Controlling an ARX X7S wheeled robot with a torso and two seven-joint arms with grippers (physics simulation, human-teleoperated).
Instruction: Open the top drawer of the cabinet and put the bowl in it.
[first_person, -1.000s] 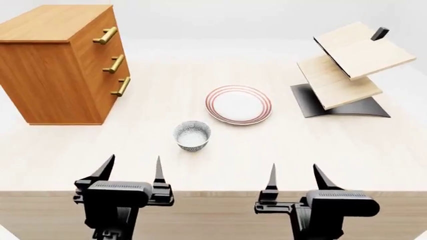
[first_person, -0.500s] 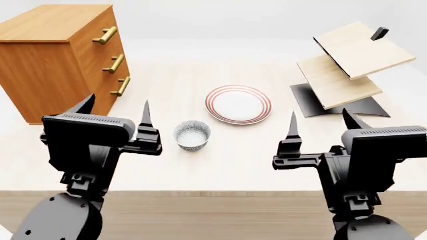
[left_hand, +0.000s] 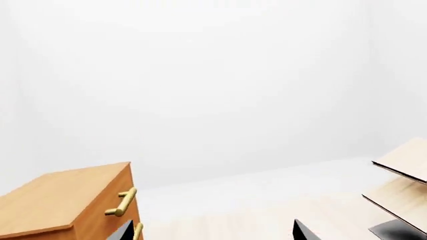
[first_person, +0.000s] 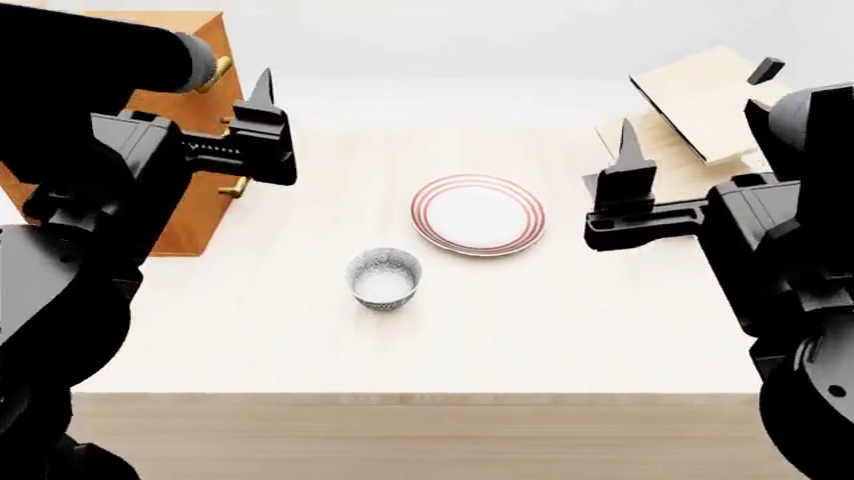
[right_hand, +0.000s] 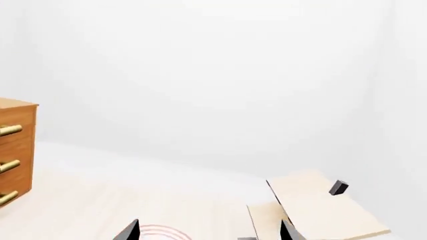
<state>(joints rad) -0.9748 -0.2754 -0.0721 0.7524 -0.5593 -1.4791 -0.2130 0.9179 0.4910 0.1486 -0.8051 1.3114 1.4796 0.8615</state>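
The cabinet (first_person: 184, 215) stands at the table's far left, largely hidden behind my left arm. Its top drawer (left_hand: 100, 220) looks shut, and its brass handle (left_hand: 123, 202) shows just beyond my left gripper (left_hand: 212, 231). That gripper is open and empty, with one finger (first_person: 260, 92) raised in front of the cabinet's drawer side. The bowl (first_person: 384, 279) sits upright on the table, low between both arms and apart from them. My right gripper (right_hand: 209, 231) is open and empty, held high at the right; its finger (first_person: 627, 150) stands near the rack.
A white plate with red rings (first_person: 477, 214) lies just behind the bowl. A pale tilted wooden rack (first_person: 694, 90) on a black base stands at the far right, partly behind my right arm. The table's front edge (first_person: 400, 393) runs below the bowl.
Both arms have risen from the table's front edge and spread outward, the left towards the cabinet, the right towards the rack. Both grippers stay open. The bowl has not moved.
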